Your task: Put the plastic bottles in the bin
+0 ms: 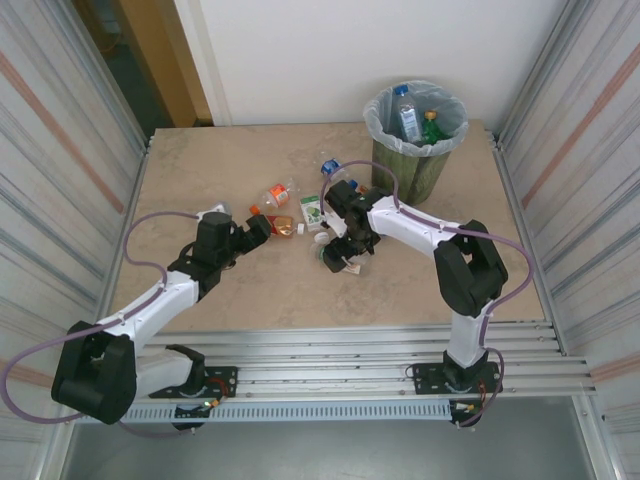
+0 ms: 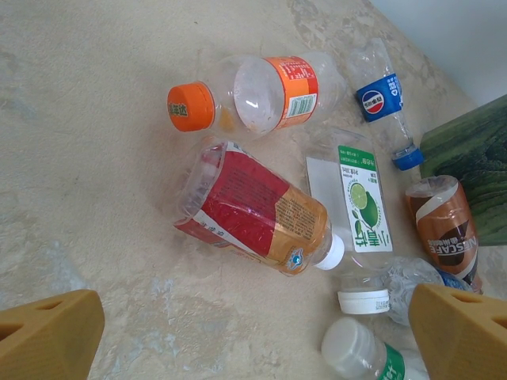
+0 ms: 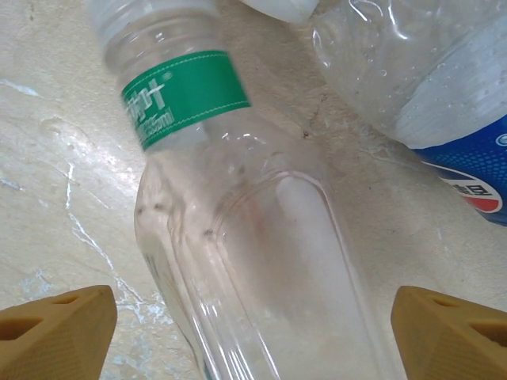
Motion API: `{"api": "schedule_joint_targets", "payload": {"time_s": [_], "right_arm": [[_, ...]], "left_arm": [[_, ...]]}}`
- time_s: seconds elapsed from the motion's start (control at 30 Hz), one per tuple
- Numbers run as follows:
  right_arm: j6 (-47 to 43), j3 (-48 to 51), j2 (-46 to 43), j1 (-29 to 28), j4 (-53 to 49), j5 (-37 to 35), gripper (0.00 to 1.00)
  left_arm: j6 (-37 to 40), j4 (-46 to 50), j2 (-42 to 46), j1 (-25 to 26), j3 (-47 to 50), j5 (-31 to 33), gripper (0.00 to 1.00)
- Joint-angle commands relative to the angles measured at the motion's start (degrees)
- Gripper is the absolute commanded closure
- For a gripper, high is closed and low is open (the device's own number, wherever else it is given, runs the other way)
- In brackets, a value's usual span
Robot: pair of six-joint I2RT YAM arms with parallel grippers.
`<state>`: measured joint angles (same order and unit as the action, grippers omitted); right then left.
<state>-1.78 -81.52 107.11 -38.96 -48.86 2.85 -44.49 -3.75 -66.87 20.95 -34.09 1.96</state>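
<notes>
The bin, lined with a clear bag, is seen at the far right of the counter. A clear blue-labelled bottle and a green bottle are already inside it. The other plastic bottles are scattered near the middle of the counter, between the two arms. The left jaws are held wide open above the counter with nothing between them. Ahead of them an orange-capped bottle and a red-labelled bottle are laid side by side. The right jaws are spread wide on either side of a clear bottle with a green band, which is lying on the counter and is not gripped.
</notes>
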Motion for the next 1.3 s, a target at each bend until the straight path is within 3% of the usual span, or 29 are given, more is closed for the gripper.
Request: {"api": "schedule_joint_targets", "payload": {"time_s": [0.0, 0.23, 0.47, 0.77, 1.0, 1.27], "right_arm": [[-0.7, 0.2, -2.3, -1.0, -0.2, -0.8, 0.08], [-2.4, -1.9, 1.9, -1.4, -0.3, -2.4, 0.08], [-2.2, -2.6, 4.5, -1.5, 0.7, 0.8, 0.12], [-1.7, -3.2, 7.4, -3.0, 1.1, 2.8, 0.28], [-0.2, -3.5, 4.6, -3.6, 0.0, 1.3, 0.56], [3.0, -8.2, -6.4, -3.2, -4.2, -8.6, 0.63]], "left_arm": [[-0.7, -1.6, -0.1, -0.6, 0.7, -0.3, 0.01], [-0.8, -1.5, 0.8, -0.8, 1.3, -0.1, 0.01], [-0.9, -1.1, 1.8, -1.1, 1.7, 0.0, 0.01], [-1.0, -1.3, 1.6, -1.2, 1.8, -0.3, 0.01], [-0.9, -0.9, 2.2, -1.3, 1.7, 0.0, 0.01], [0.1, -0.3, 4.5, -1.4, 1.6, 0.6, 0.01]]}}
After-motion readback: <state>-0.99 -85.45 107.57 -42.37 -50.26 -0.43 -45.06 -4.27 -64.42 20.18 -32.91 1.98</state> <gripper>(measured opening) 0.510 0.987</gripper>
